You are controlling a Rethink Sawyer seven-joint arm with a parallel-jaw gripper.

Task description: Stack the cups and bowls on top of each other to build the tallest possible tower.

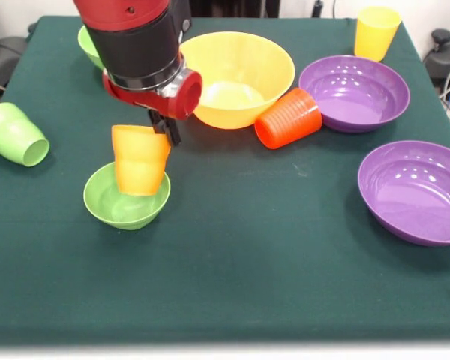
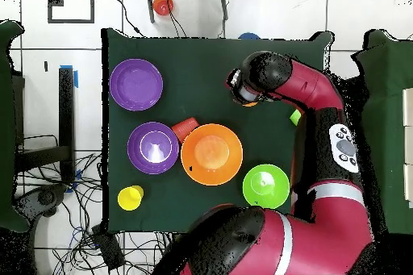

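My gripper (image 1: 163,133) hangs under the red and black arm, shut on the rim of the orange cup (image 1: 139,160). The cup is upright, slightly tilted, with its base inside the small light-green bowl (image 1: 126,202). The light-green cup (image 1: 15,133) lies on its side at the left. The red cup (image 1: 289,118) lies on its side against the large orange-yellow bowl (image 1: 236,75). The yellow cup (image 1: 376,31) stands at the far right. Two purple bowls (image 1: 354,92) (image 1: 416,191) sit on the right. A medium light-green bowl (image 1: 88,41) shows behind the arm. The blue bowl is out of view.
In the overhead view the arm (image 2: 266,78) covers the small bowl and most of the orange cup. The green table cloth (image 1: 247,247) ends at the near edge. Cables and a chair stand off the table's right side.
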